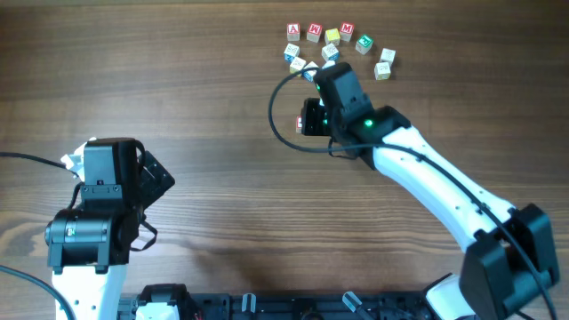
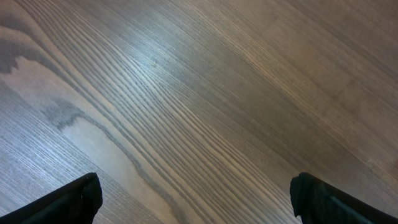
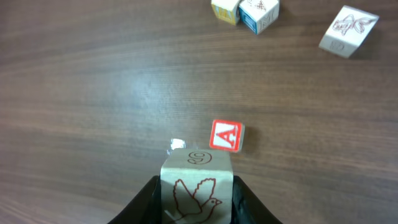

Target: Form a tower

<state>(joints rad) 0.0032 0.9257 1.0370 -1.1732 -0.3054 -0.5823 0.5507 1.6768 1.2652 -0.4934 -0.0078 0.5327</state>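
Right pincer clenched on bird cube; red A cube just ahead, slightly right. Left pincer gaping, grasping nothing.

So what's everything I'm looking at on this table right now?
Table: one, brown wood grain, under everything.
Loose blocks: about ten, pale wood with red, blue, green or yellow faces, scattered at the far edge, right of centre.
Red A block: one of those, lying just past the bird block.
Bird block: one, pale with a red bird outline, held between the right hand's fingers.
Cable: one black loop, beside the right arm.
Left arm: one, black and white, near left corner.
Right arm: one, black and white, reaching to the blocks.
Left hand: open, holds nothing, over bare table.
Right hand: closed on the bird block.
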